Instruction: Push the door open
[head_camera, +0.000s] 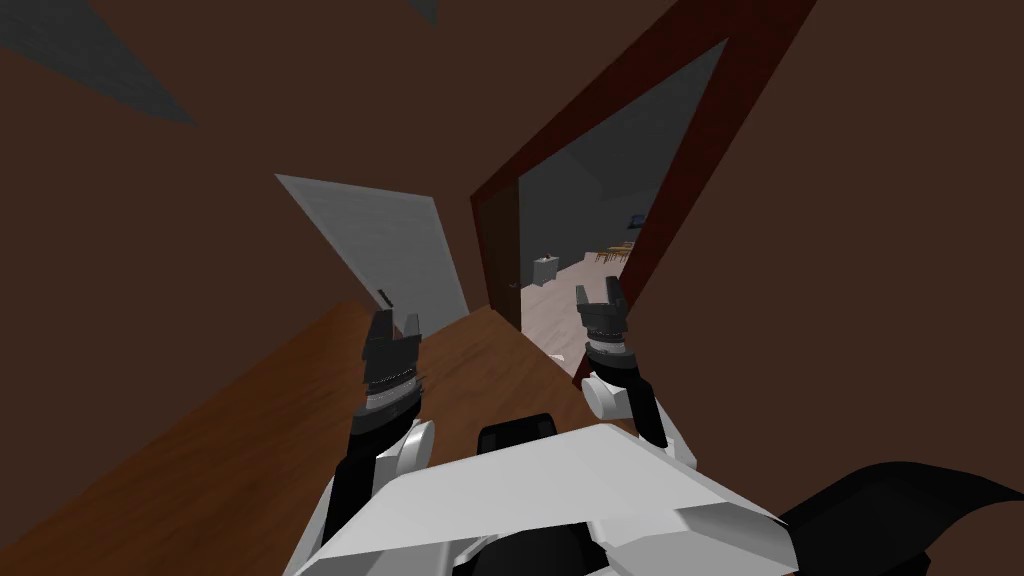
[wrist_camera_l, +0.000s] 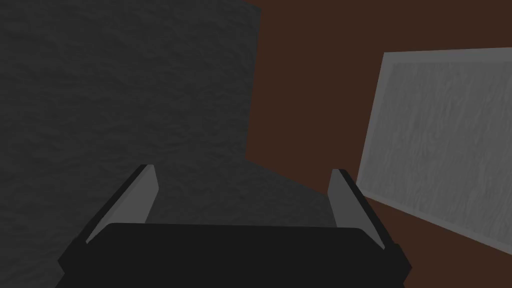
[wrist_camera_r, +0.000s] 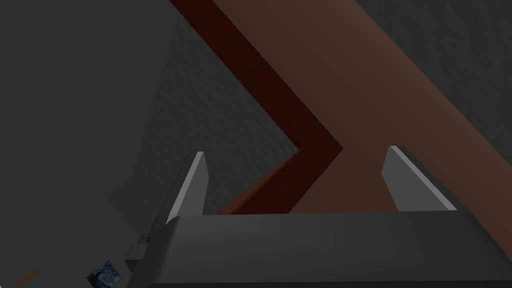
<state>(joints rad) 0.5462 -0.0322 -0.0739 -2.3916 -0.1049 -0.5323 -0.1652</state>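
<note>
Looking down from the head, you are seeing the door (head_camera: 503, 245), a dark brown leaf, standing swung inward at the left side of the dark red frame (head_camera: 690, 150), with a pale-floored room beyond. The right wrist is showing you the frame's upper corner instead; the left wrist is facing a grey door (wrist_camera_l: 440, 145) in the brown wall. The left gripper (head_camera: 393, 318) and right gripper (head_camera: 598, 292) are both hanging released, fingers apart.
</note>
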